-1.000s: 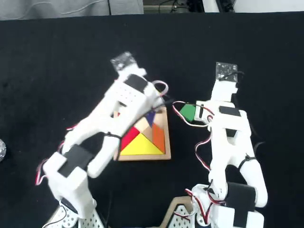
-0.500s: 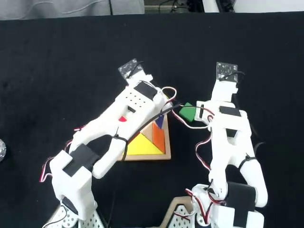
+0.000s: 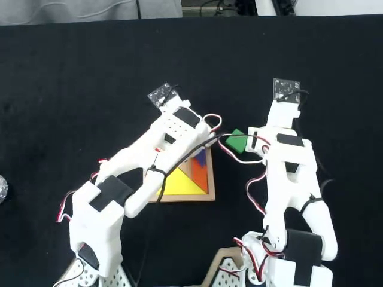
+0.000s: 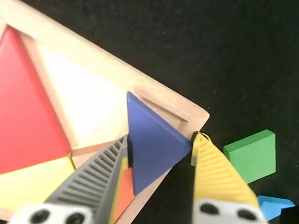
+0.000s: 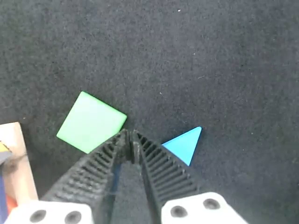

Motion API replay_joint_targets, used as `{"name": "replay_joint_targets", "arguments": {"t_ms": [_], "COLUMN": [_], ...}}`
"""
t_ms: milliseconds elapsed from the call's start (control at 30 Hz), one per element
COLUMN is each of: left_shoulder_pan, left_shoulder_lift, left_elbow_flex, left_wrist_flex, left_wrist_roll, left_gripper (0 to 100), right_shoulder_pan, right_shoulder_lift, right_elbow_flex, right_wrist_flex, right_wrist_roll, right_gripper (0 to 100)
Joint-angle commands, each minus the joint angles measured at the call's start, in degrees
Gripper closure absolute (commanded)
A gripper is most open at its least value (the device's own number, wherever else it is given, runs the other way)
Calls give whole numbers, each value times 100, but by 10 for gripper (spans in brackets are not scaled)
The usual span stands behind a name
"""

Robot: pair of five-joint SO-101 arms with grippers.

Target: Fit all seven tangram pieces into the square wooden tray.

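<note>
The square wooden tray (image 4: 154, 95) holds a red triangle (image 4: 28, 116), a yellow triangle (image 4: 32, 184) and an orange piece (image 4: 124, 198). My left gripper (image 4: 161, 144) is shut on a dark blue triangle (image 4: 152, 144), held tilted over the tray's corner. From above, the left arm (image 3: 173, 128) covers much of the tray (image 3: 210, 179). A green square (image 5: 91, 122) and a light blue triangle (image 5: 183, 144) lie on the cloth just ahead of my right gripper (image 5: 130, 142), which is shut and holds nothing. The green square (image 3: 237, 141) sits beside the right arm (image 3: 287, 155).
Black cloth covers the table. Bare wood (image 4: 88, 107) shows inside the tray beside the red triangle. A wooden plate (image 3: 218, 269) lies at the near edge between the two arm bases. A small metallic object (image 3: 2, 188) sits at the far left edge.
The left arm has moved down over the tray, carrying the dark blue triangle toward the corner nearest the green square. The right arm has stayed still.
</note>
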State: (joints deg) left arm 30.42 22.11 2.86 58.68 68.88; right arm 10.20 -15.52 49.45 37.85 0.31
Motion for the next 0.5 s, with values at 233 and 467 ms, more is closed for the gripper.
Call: {"name": "replay_joint_targets", "arguments": {"t_ms": [233, 467], "left_shoulder_pan": [40, 40], "left_shoulder_lift": [-62, -53], "left_elbow_flex": [-268, -400], "left_wrist_flex": [-70, -35], "left_wrist_roll": [70, 167], "left_gripper": [826, 824], "right_shoulder_pan": [53, 53], "right_shoulder_lift": [-303, -303], "right_elbow_flex": [-295, -295], "right_wrist_flex": [-44, -44], "right_wrist_roll": [-9, -9], "right_gripper": [987, 987]}}
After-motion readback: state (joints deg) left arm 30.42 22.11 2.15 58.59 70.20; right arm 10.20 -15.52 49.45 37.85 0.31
